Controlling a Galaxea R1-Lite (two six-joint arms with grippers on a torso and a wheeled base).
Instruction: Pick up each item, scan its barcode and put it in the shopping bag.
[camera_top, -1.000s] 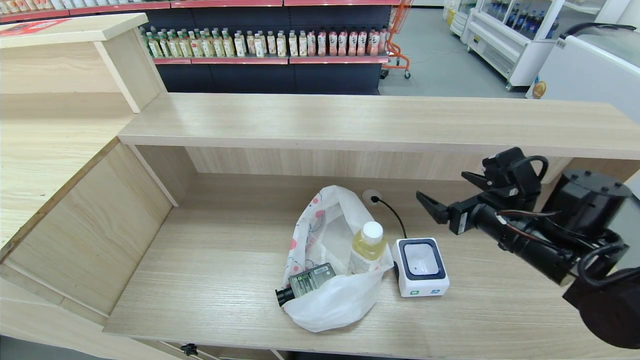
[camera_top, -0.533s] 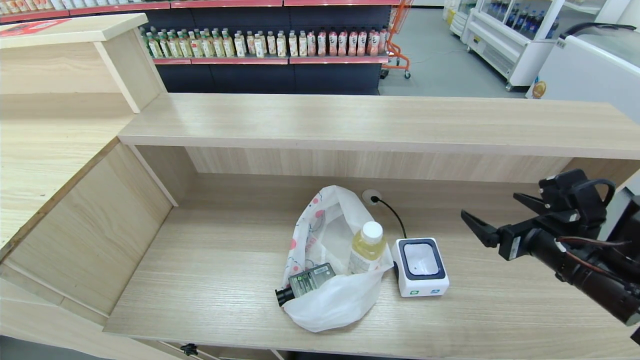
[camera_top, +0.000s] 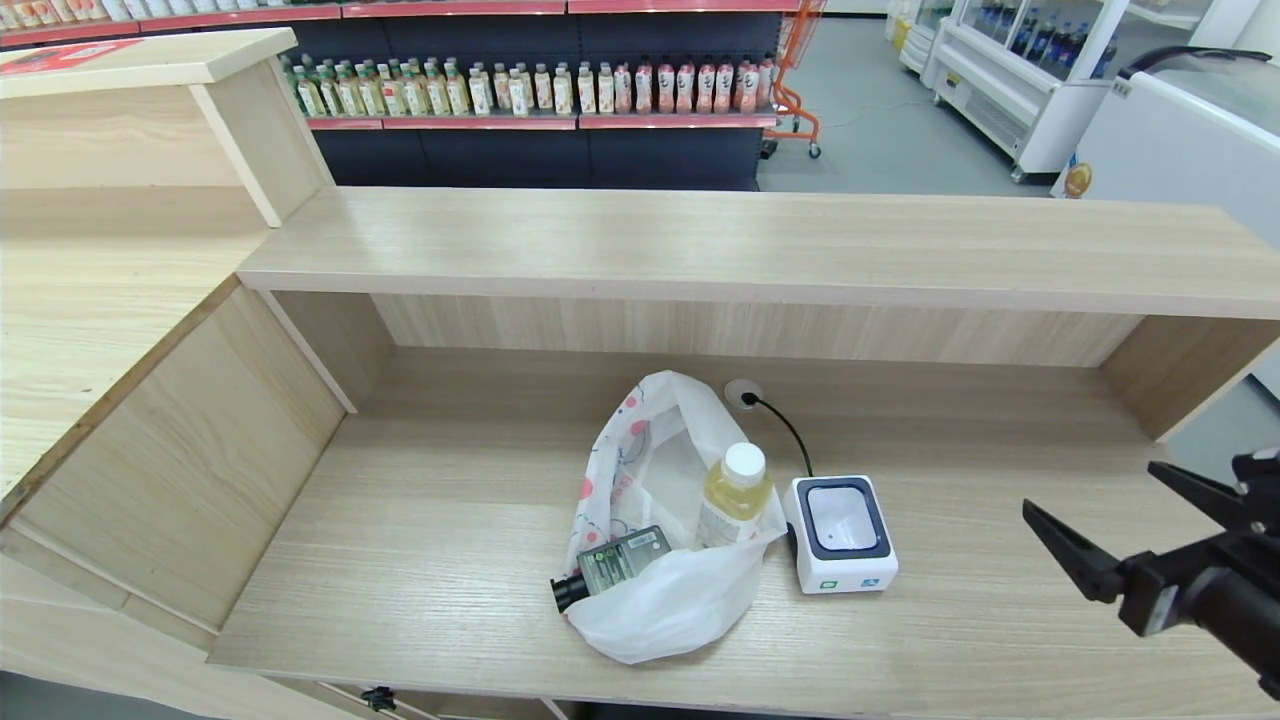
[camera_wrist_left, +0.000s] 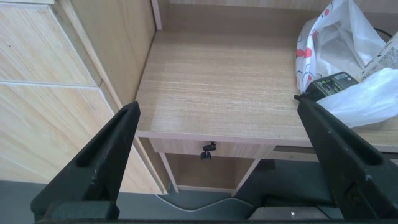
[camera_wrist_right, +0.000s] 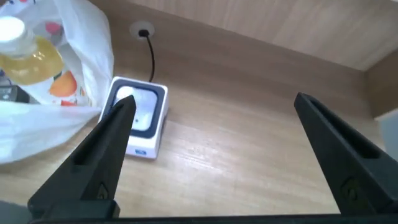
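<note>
1. Right gripper (camera_top: 1088, 486), claws spread wide and holding nothing, over the right end of the counter (camera_top: 450, 540), well apart from the scanner (camera_top: 840, 532).
2. Left gripper (camera_wrist_left: 219, 104), likewise spread and empty, high before the counter's front edge, well apart from the shopping bag (camera_top: 650, 610).
3. In the bag, just beside the scanner's left flank: a yellow-drink bottle (camera_top: 737, 495) standing upright and a dark bottle (camera_top: 612, 565) on its side, cap end poking out of the bag's mouth.
4. Judged to be the closing step of the task, with both visible items already bagged.
5. Calls next for little more than keeping both arms clear of the bag. For any further item: a firm grasp, barcode turned toward the scanner window, then a careful lowering into the open mouth without toppling the upright bottle.
</note>
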